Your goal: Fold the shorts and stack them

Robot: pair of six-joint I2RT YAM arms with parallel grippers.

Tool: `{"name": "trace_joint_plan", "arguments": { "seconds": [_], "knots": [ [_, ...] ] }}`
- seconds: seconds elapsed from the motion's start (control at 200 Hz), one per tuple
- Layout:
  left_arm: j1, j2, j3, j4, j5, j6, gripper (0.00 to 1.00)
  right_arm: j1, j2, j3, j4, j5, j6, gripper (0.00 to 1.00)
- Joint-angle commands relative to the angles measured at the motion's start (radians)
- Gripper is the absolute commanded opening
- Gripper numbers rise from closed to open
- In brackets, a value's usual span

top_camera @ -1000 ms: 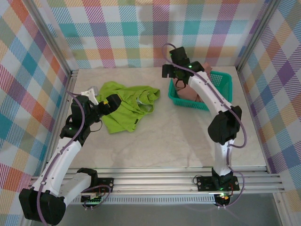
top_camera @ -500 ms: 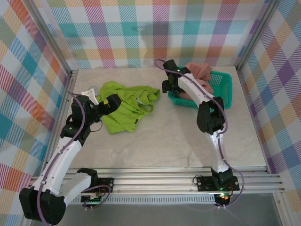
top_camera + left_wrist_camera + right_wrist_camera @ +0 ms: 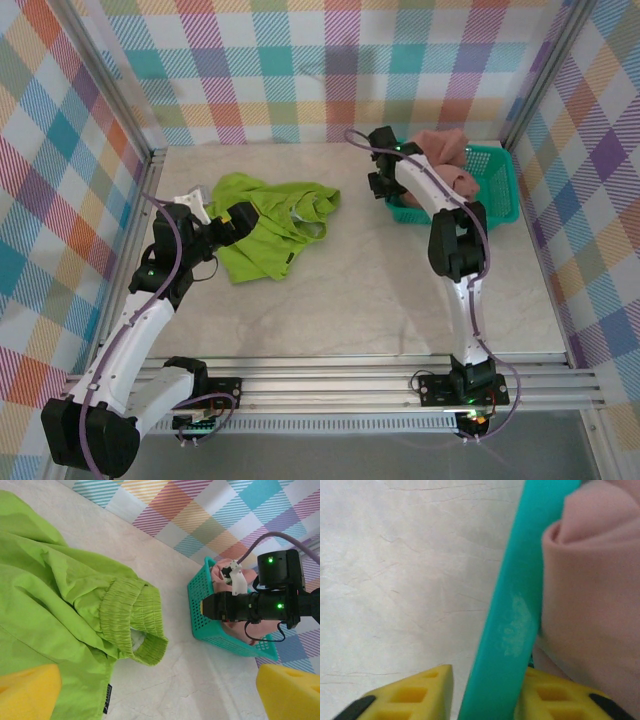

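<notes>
left pincer hangs spread wide over the green shorts, crumpled on the table. right pincer nips the basket rim, not the pink shorts heaped inside; pulling would likely drag or tip the basket.

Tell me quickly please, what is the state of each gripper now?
Left gripper: open, holding nothing, over the green shorts.
Right gripper: closed on the basket rim, one finger on each side.

Pale table, green shorts, teal basket
</notes>
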Motion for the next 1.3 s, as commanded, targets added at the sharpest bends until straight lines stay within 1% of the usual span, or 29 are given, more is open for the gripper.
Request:
{"name": "trace_joint_plan", "arguments": {
  "seconds": [0.0,0.035,0.07,0.27,0.37,0.44,0.5,0.535,0.595,0.68,0.805,0.87,0.895,0.905,0.925,0.98,1.02,1.055,1.175,1.295],
  "knots": [
    [-0.013,0.000,-0.013,0.008,-0.009,0.020,1.00,-0.043,-0.014,0.011,0.018,-0.022,-0.117,0.32],
    [-0.012,0.000,-0.013,0.009,-0.008,0.020,1.00,-0.054,-0.010,0.017,0.020,-0.022,-0.129,0.32],
    [-0.013,0.001,-0.013,0.010,-0.008,0.020,1.00,-0.061,-0.007,0.017,0.028,-0.017,-0.182,0.32],
    [-0.013,0.008,-0.012,0.007,-0.015,0.018,1.00,-0.104,0.005,0.026,0.052,-0.028,-0.293,0.33],
    [-0.013,0.025,0.004,-0.047,-0.064,0.008,1.00,-0.126,0.018,0.047,0.054,-0.009,-0.302,0.34],
    [-0.013,0.053,0.029,-0.091,-0.085,0.010,1.00,-0.137,0.029,0.065,0.061,0.004,-0.314,0.36],
    [-0.013,0.081,0.048,-0.109,-0.082,0.012,1.00,-0.135,0.036,0.097,0.054,0.003,-0.321,0.41],
    [-0.013,0.098,0.055,-0.110,-0.078,0.011,1.00,-0.136,0.038,0.126,0.040,-0.017,-0.306,0.47],
    [-0.013,0.122,0.063,-0.107,-0.072,0.005,1.00,-0.129,0.029,0.169,0.015,-0.072,-0.267,0.52],
    [-0.013,0.150,0.071,-0.099,-0.074,-0.005,1.00,-0.111,-0.017,0.186,0.014,-0.145,-0.204,0.67],
    [-0.011,0.168,0.071,-0.101,-0.093,-0.013,1.00,-0.042,-0.121,0.155,0.036,-0.222,-0.157,0.77],
    [0.009,0.177,0.065,-0.111,-0.109,-0.036,1.00,0.014,-0.189,0.098,0.057,-0.240,-0.146,0.79],
    [0.023,0.181,0.060,-0.112,-0.106,-0.050,1.00,0.038,-0.220,0.059,0.070,-0.254,-0.146,0.80],
    [0.029,0.183,0.058,-0.137,-0.106,-0.056,1.00,0.047,-0.231,0.043,0.078,-0.261,-0.146,0.80],
    [0.043,0.185,0.052,-0.148,-0.102,-0.067,1.00,0.066,-0.255,0.009,0.095,-0.276,-0.111,0.81],
    [0.084,0.189,0.029,-0.151,-0.091,-0.105,1.00,0.119,-0.313,-0.095,0.150,-0.317,-0.093,0.83],
    [0.109,0.185,0.002,-0.149,-0.081,-0.127,0.98,0.158,-0.348,-0.165,0.185,-0.351,-0.089,0.84],
    [0.128,0.181,-0.014,-0.147,-0.079,-0.143,0.97,0.193,-0.373,-0.227,0.215,-0.355,-0.087,0.84],
    [0.162,0.178,-0.053,-0.181,-0.097,-0.170,0.96,0.289,-0.416,-0.386,0.287,-0.343,-0.101,0.85],
    [0.171,0.206,-0.094,-0.174,-0.084,-0.189,0.95,0.347,-0.399,-0.468,0.321,-0.336,-0.118,0.85]
  ]
}}
